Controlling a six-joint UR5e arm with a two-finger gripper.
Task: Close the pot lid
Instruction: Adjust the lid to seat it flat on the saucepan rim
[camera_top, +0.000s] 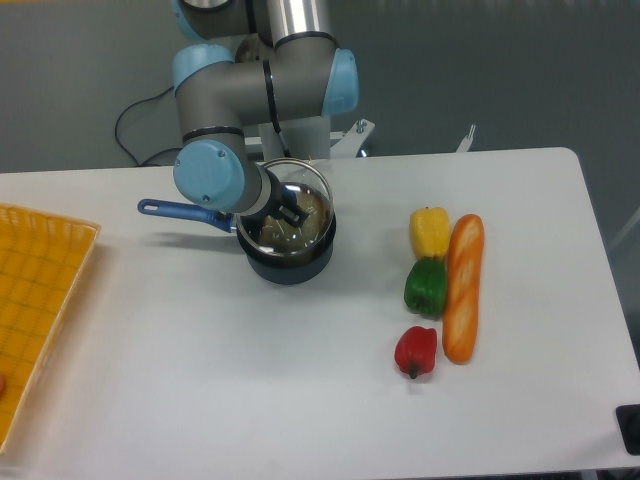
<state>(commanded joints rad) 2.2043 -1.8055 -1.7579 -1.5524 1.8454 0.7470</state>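
The pot (291, 264) is a dark grey saucepan standing at the back middle of the white table, its blue handle (178, 211) pointing left. The pot lid (313, 201), clear glass with a metal rim, lies over the pot's mouth and looks tilted, its back edge raised. My gripper (291, 212) reaches in from the left and sits at the lid's centre. Its dark fingers are closed around the knob, which they mostly hide.
To the right lie a yellow pepper (430, 231), a green pepper (426, 286), a red pepper (416, 350) and a bread loaf (464, 287). An orange tray (35, 300) sits at the left edge. The arm's base stands behind the pot.
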